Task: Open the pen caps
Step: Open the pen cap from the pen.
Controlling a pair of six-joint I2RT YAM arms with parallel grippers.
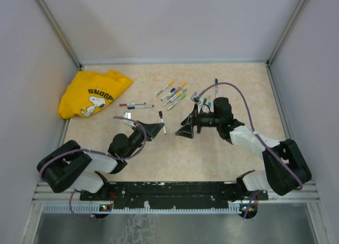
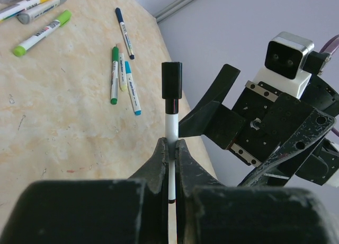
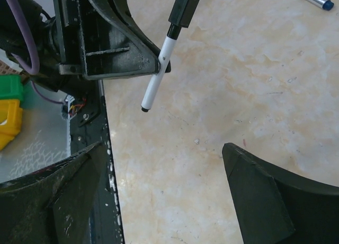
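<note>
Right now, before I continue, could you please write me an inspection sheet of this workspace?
Surface: beige table, bare between the arms.
Job's things: white pen held roughly level, its black cap on; other pens lie at the far middle, seemingly capped.
Clutter: yellow shirt, far left corner.
Grippers: left gripper, jaws shut on the white pen; right gripper, jaws open, facing the pen, apart from it.
Cables: purple cable looped along each arm.
Surroundings: pale walls on three sides; dark rail at the near edge.
</note>
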